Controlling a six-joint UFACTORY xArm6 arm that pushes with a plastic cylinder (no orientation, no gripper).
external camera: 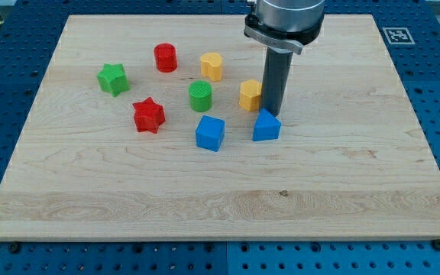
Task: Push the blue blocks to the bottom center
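Two blue blocks lie near the board's middle: a blue cube [210, 133] and, to its right, a blue wedge-shaped block [266, 126]. My tip [272, 113] stands just behind the blue wedge-shaped block, at its top edge, touching or nearly touching it. The rod rises from there to the arm at the view's top. A yellow block [250, 95] sits right beside the rod on its left.
Left of and above the blue blocks lie a green cylinder [200, 96], a yellow heart-shaped block, a red cylinder [165, 58], a red star [149, 115] and a green star [113, 79]. The wooden board [220, 206] lies on a blue perforated table.
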